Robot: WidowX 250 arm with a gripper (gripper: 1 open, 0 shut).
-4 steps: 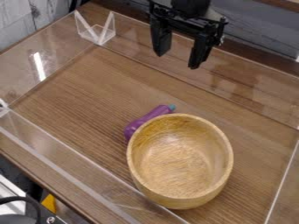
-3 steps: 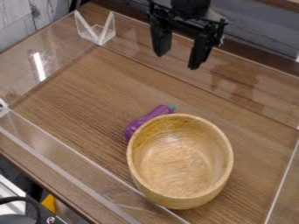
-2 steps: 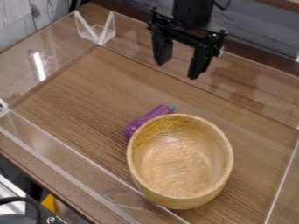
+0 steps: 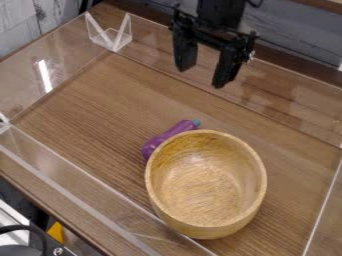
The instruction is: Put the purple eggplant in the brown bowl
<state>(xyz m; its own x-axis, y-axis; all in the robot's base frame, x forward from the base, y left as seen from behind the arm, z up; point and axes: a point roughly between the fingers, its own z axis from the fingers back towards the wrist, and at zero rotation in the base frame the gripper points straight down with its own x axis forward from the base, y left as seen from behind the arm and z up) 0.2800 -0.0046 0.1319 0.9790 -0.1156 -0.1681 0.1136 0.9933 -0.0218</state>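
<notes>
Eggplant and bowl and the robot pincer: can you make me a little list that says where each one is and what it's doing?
purple eggplant: lying on the wooden table, tucked against the bowl's far-left rim, partly hidden by it
brown bowl: upright near the front of the table, nothing inside
pincer: open, pointing down, above the back of the table, holding nothing
clear walls: around the table's edges
job: not done yet, eggplant is outside the bowl

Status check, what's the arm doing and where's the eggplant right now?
Pincer open, empty, high over table's far side. Purple eggplant on table, against brown bowl outer rim. Nothing blocking.
</notes>
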